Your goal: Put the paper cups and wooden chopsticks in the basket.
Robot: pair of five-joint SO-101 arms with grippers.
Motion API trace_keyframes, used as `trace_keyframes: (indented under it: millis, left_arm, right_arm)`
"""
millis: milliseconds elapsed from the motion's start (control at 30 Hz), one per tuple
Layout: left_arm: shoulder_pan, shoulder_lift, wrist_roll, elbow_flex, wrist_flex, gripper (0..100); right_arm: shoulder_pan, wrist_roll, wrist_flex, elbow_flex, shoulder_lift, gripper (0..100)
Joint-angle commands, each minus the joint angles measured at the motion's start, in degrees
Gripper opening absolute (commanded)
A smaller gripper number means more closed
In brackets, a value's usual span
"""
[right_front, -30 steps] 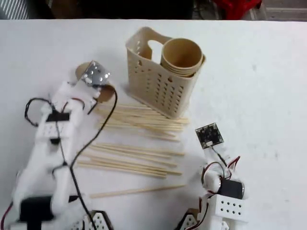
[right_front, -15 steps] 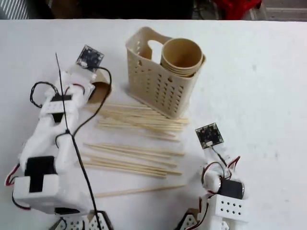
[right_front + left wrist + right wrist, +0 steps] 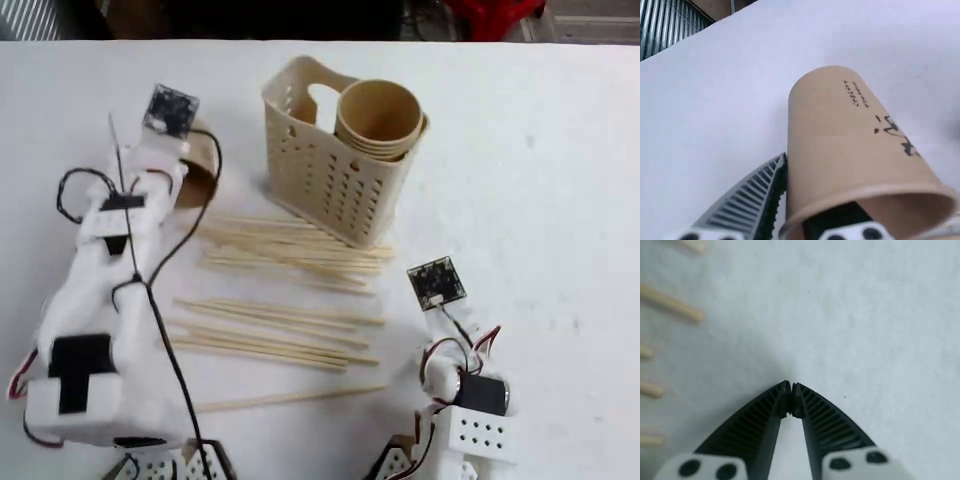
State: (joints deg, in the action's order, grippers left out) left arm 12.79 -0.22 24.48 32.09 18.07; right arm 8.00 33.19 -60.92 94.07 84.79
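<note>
Cup in hand: my left gripper [image 3: 790, 195] pinches the wall of the brown paper cup [image 3: 850, 145] near the white table's [image 3: 520, 150] far-left edge. My right gripper [image 3: 791, 400] is pressed closed, empty, beside the pale wooden chopsticks [image 3: 290, 250]. My worry is that this thin rim grip slips or crushes the cup, or that it snags the stacked cups [image 3: 378, 115] in the cream perforated basket [image 3: 320, 170].

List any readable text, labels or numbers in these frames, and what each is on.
Cup, small dark print line near its base: too small to read.
Same cup, larger black marks nearer the rim: blurred, not legible.
Basket, stacked cups, chopsticks: no text seen.
</note>
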Motion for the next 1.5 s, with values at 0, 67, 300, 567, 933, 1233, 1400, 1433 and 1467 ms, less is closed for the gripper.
trace_keyframes:
  millis: [0,67,300,567,933,1233,1400,1433,1467]
  left_arm:
    - [0.0,-12.7,-4.8,-8.4,13.7,2]
    - [-0.8,-18.3,-7.2,-13.5,21.6,2]
    - [-14.0,-31.8,-8.2,-31.7,41.5,2]
    - [-31.1,-28.2,-13.1,-41.8,43.9,8]
    - [-37.3,-6.6,-13.1,-53.0,44.0,10]
    - [-38.5,-0.6,-14.6,-64.6,45.5,10]
    - [-39.2,-0.4,-15.1,-64.9,45.3,10]
    - [-39.1,0.0,-15.0,-64.1,45.3,10]
    - [-38.8,0.7,-14.9,-63.7,45.3,10]
  right_arm:
    - [-0.7,0.5,1.0,-0.3,-0.3,2.1]
    - [-0.7,0.5,1.0,-0.3,-0.3,2.1]
    - [-0.7,0.5,1.0,-0.3,-0.3,2.1]
    - [-0.7,0.5,0.9,-0.3,-0.3,2.1]
    - [-0.7,0.5,0.9,-0.3,-0.3,2.1]
    - [-0.7,0.5,0.9,-0.3,-0.3,2.1]
    - [-0.7,0.5,0.9,-0.3,-0.3,2.1]
    - [-0.7,0.5,0.9,-0.3,-0.3,2.1]
    - [-0.7,0.5,0.9,-0.3,-0.3,2.1]
